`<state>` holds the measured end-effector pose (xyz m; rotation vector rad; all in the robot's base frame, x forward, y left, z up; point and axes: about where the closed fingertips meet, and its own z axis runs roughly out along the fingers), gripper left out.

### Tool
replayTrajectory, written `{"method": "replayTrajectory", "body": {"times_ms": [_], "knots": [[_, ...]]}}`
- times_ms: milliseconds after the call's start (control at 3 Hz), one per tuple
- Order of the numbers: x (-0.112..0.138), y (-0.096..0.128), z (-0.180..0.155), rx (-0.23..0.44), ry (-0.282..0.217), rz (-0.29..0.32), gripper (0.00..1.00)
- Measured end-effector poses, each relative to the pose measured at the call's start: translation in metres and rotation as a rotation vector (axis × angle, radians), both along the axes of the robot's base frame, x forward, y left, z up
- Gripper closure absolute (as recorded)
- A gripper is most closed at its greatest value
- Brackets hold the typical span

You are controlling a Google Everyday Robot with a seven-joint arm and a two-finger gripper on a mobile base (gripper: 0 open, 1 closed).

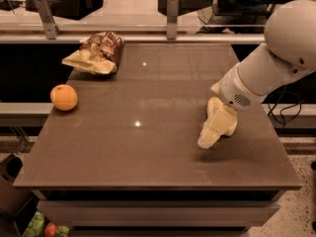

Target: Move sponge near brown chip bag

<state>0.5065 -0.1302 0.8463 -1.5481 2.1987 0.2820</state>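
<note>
One brown chip bag [96, 52], one orange [64, 97], seemingly one sponge [216, 107]; one hand [207, 137] over it, table [148, 157] right.

Right side of table [148, 152]: gripper [210, 135] overlaps sponge [214, 106]; both pale, boundary and contact indistinct. Arm [276, 58] cut by right edge. Chip bag [98, 51] print unreadable.

Cream tool [207, 137] at pale yellow sponge [214, 106], brown chip bag [98, 51] whitish-printed, orange fruit [64, 97]

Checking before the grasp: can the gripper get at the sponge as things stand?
Likely yes. The gripper hangs right at the sponge, overlapping it in view, with nothing between them; the orange and bag lie far away.
</note>
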Motion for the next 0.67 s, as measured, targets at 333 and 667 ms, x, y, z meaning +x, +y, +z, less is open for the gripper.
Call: {"method": "replayTrajectory", "body": {"times_ms": [333,667], "knots": [[0.001,-0.006,-0.014,-0.015,0.014,-0.027,0.0],[0.005,-0.016,-0.023,-0.045,0.017,-0.055,0.0]]}}
